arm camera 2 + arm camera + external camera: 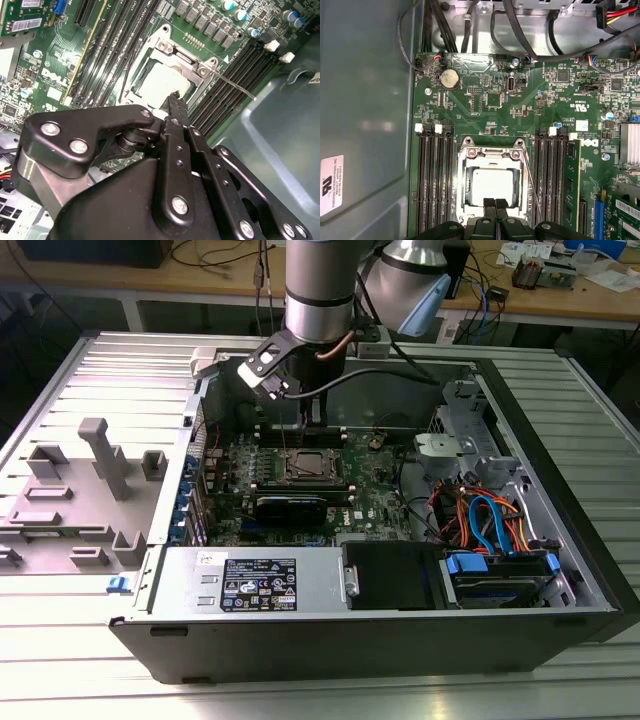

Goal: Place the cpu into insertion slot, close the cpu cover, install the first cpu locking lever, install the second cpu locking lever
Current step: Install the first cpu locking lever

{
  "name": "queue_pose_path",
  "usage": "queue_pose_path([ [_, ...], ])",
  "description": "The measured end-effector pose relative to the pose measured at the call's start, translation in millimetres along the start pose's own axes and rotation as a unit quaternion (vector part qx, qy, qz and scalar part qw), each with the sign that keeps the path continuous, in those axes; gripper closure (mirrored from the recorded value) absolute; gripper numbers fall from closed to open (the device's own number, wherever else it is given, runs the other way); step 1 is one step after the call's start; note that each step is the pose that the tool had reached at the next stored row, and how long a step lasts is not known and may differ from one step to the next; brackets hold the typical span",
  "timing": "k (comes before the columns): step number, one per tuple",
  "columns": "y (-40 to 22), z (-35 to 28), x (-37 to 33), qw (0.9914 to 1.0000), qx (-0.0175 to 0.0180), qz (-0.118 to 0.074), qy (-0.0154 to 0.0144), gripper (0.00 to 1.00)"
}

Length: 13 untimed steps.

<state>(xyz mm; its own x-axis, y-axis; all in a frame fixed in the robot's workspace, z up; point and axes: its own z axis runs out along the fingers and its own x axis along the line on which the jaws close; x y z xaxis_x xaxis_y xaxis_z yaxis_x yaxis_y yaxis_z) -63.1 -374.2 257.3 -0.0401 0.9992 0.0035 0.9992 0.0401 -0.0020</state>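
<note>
Cpu lies under lowered cover. Claw narrow, fingers together, empty, over cover's far edge. Lever sticks out beside cover.

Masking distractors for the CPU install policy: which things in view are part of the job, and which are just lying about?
Job:
- cpu
- cpu cover, flat over the cpu
- locking lever, sticking out beside the cover
- gripper, at the cover's edge

Lying about:
- memory slots
- coin cell
- blue and orange cables
- grey fixture, at the exterior view's left
</note>
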Motion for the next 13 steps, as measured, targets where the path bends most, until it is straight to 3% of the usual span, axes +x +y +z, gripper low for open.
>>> queue_pose_path([
  [7,0.0,-8.5,0.0,1.00000,0.0000,0.000,0.0001,0.89],
  [13,0.0,-10.8,0.0,1.00000,0.0001,0.000,0.0001,0.89],
])
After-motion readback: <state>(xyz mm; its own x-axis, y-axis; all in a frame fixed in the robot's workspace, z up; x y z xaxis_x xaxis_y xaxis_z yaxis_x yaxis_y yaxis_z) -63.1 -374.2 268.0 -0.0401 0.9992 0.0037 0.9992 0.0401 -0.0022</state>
